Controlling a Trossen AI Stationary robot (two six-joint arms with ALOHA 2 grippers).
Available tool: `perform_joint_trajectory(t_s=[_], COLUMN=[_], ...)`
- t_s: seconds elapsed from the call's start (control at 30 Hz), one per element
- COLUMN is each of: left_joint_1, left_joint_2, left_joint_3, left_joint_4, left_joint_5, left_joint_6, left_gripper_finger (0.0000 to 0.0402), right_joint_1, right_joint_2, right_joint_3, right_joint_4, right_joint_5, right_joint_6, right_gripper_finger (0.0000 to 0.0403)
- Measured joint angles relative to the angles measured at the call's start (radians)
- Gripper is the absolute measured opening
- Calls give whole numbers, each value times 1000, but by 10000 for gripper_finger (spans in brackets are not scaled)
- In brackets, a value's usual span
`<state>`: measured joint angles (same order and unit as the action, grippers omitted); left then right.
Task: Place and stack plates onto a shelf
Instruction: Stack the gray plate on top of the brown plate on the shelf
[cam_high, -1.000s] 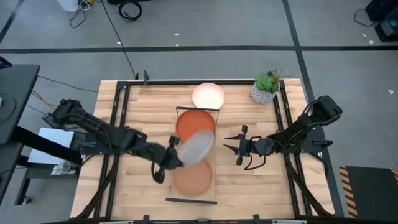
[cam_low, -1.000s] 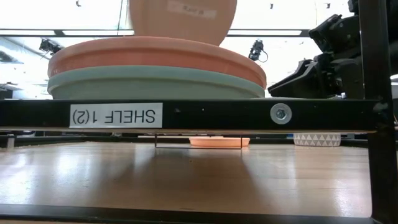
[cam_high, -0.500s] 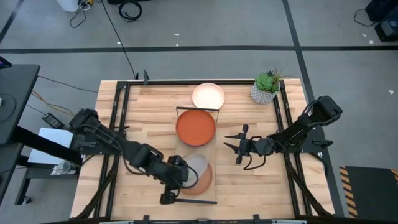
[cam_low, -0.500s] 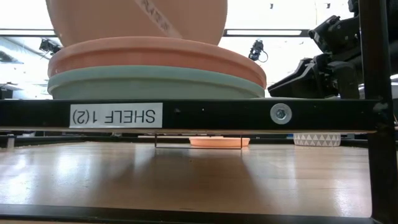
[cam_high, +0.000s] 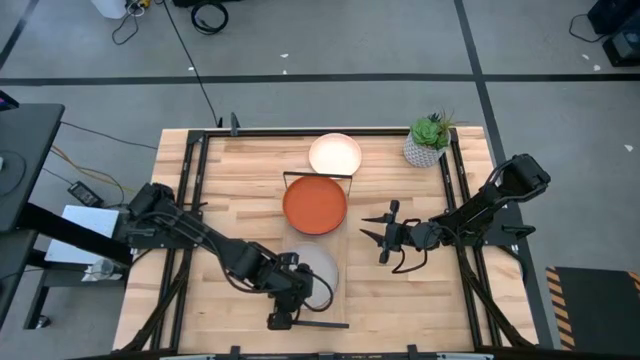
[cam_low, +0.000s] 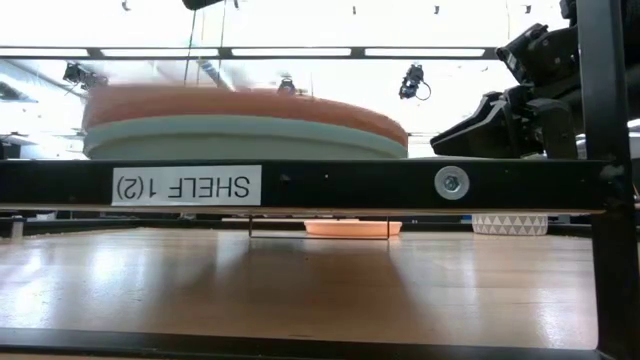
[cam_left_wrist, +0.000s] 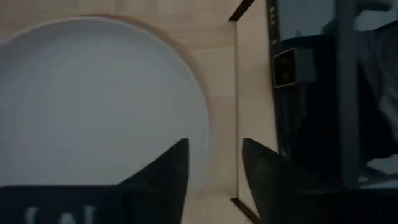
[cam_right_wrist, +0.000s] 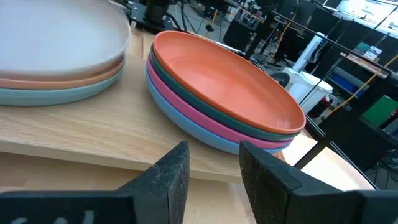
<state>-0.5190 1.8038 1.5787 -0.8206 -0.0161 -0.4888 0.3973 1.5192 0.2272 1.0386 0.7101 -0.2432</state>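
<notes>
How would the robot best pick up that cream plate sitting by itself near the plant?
Probably by the rim. The cream plate lies flat and shallow, so only its thin raised edge gives two fingers purchase. The right end effector, open and nearer, could come from the plant side, where the wire frame does not block.

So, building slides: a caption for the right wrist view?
Right gripper, open, faces the shelf: an orange-topped stack beside a grey-topped stack.

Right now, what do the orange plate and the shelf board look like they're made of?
The orange plate looks like matte plastic, perhaps melamine: an even colour, a soft sheen and a smooth rolled rim. The shelf board looks like pale, unvarnished or lightly sealed wood: faint grain lines and a dull surface.
</notes>
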Motion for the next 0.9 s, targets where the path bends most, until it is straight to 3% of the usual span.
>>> perform_joint_trajectory(t_s=[0.17,0.43,0.7,0.9], left_joint_1=[0,-12,29,69], left_joint_2=[-12,-13,-73,-115], left_joint_3=[0,-55,-198,-286], left_joint_4=[26,-28,32,75], left_joint_5=[47,-119,-168,-168], left_joint_6=[-3,35,61,94], left_gripper_finger=[192,170,140,133], right_joint_1=[0,0,-13,-11], right_joint_2=[0,0,0,58], right_joint_3=[0,0,36,133], right_joint_4=[0,0,26,-28], right_joint_5=[-1,-21,-322,-395], right_joint_6=[1,6,56,76], right_gripper_finger=[146,146,146,146])
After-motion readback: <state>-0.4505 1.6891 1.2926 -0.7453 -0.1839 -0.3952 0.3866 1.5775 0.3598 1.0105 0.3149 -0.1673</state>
